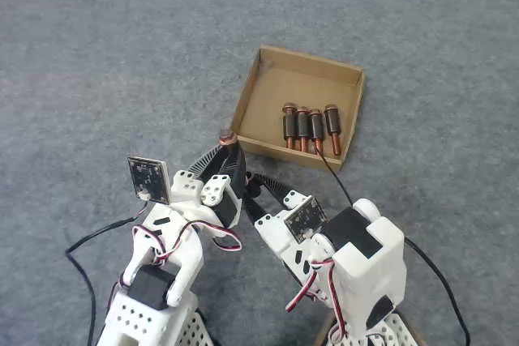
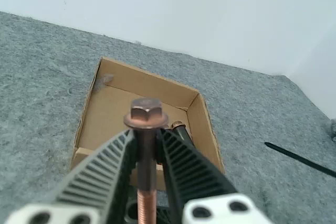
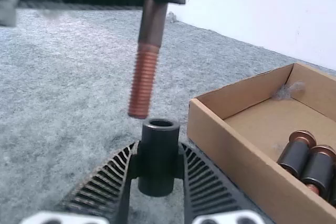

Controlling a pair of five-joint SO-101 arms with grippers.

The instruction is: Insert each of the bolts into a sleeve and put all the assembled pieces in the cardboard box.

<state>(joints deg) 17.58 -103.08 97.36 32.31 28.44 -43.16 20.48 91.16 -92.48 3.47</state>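
The left gripper is clenched on a bolt, head up and thread pointing down, so its tip sits just above the sleeve, slightly off its open bore. The right gripper clamps that sleeve upright to receive it. 4 assembled pieces lie in the cardboard box nearby on the surface.

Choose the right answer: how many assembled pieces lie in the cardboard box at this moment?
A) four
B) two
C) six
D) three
A: the high view shows four assembled pieces lying side by side on the floor of the cardboard box.
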